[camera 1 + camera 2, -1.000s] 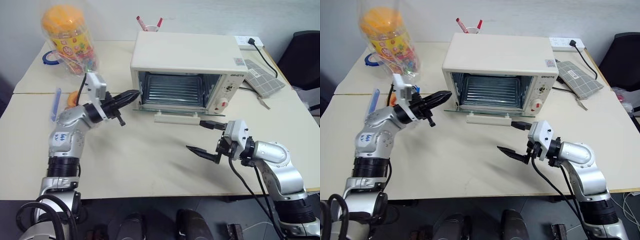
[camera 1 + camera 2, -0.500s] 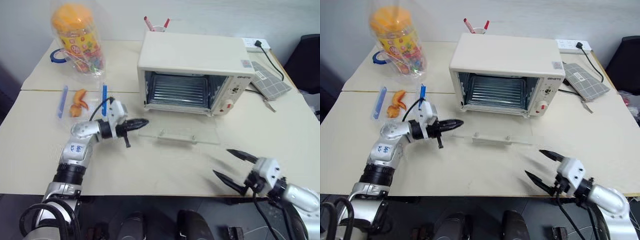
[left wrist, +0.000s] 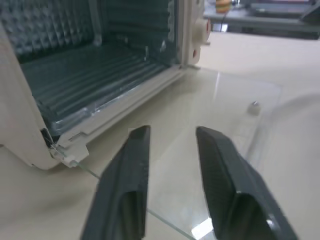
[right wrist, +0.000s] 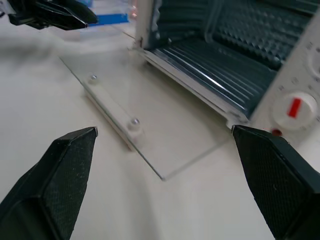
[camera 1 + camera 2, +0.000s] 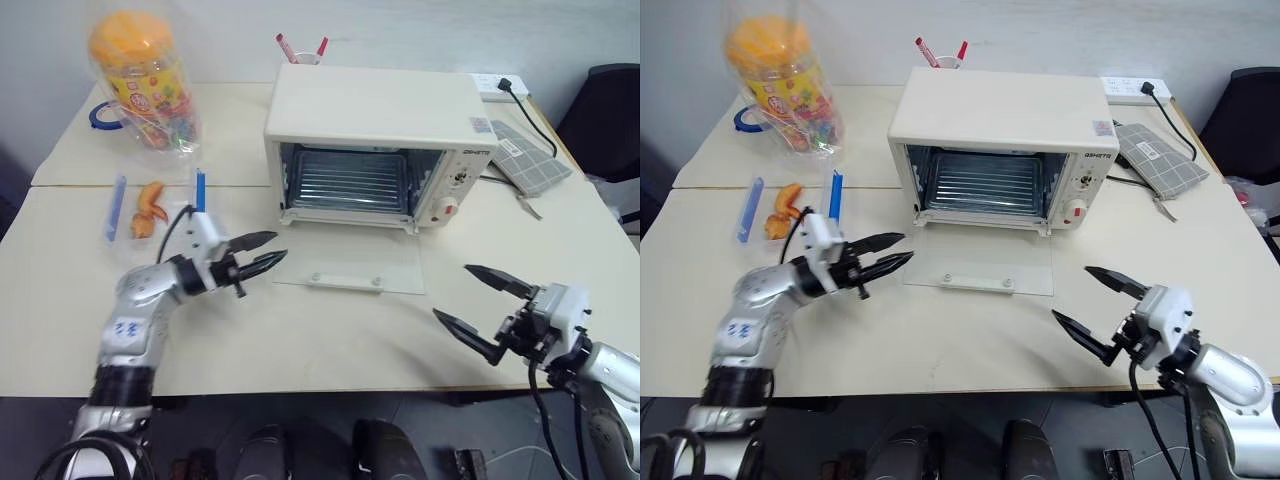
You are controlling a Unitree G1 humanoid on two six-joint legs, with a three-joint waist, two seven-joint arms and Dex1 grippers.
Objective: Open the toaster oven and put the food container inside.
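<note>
1. left eye view: the cream-white boxy toaster oven (image 5: 380,140) stands open, its clear glass door (image 5: 350,268) folded flat on the pale tabletop (image 5: 300,330) with the wire rack bare inside. the left gripper (image 5: 262,252) hovers just off the door's near left corner, its two black fingers parted a little and holding nothing. the small clear plastic food container with blue side clips (image 5: 155,205) and orange pieces sits behind that pincer, on its far left side, well apart from the oven.

2. right eye view: the right gripper (image 5: 1102,302) hangs low over the table's front edge, to the right of the door and clear of it, fingers spread wide and empty. a tall clear jar with an orange lid (image 5: 780,80) stands at the far left, beyond the food container.

3. left wrist view: the left pincer's fingers (image 3: 132,170) show a narrow gap, with the glass door beneath and ahead of them and the oven's cavity beyond.

4. right wrist view: the right pincer's fingers (image 4: 65,160) stand far apart; between them lie the door and its white bar handle (image 4: 112,117), with the oven's knobs past the door.
</note>
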